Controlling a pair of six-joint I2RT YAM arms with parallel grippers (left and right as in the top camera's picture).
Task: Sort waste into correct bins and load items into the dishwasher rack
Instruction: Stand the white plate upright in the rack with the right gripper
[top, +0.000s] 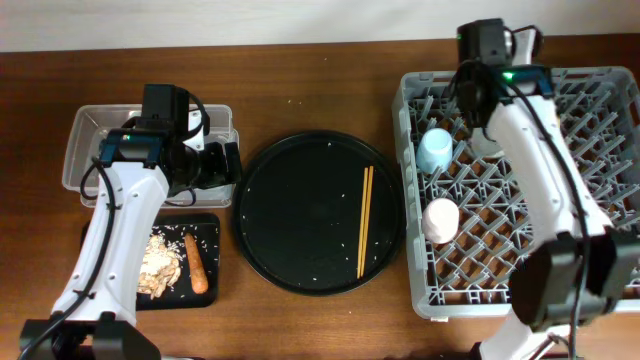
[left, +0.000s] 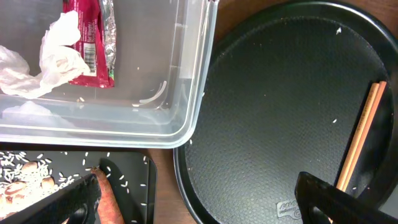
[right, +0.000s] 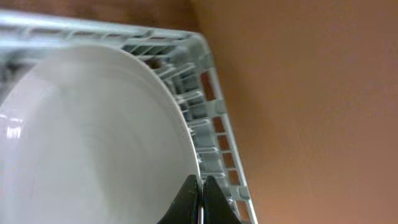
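Right, so the R arm has the pale plate (right: 93, 143): the right gripper (right: 200, 190) looks clenched on its rim, fingers pinched tight w/ the plate edge running down btwn them, at the far corner of the dishwasher rack (top: 610, 110). Plate's on edge, close against the rack wall; can't tell from here if its bottom rim is seated btwn pegs yet. Blue cup (top: 436, 150) and white cup (top: 440, 220) sit in the rack nearby, apart from each other. To do this bit well, I'd say: ease it straight down till the rim drops into a peg row, keep clear of the blue cup, let go only once the pegs carry it, then lift out vertically so the fingers don't drag it over. The left gripper (left: 198, 186) is spread wide, nothing in it, hovering where the clear tub (top: 90, 130), small black tray (top: 210, 235) and round black tray (top: 300, 210) meet. Red wrapper (left: 90, 43) and tissue (left: 37, 68) lie in the tub; carrot piece (top: 198, 262) and food scraps (top: 160, 265) in the small tray. Chopsticks (top: 365, 220) lie side by side on the round tray w/ a few rice grains, prob. the next thing to load.
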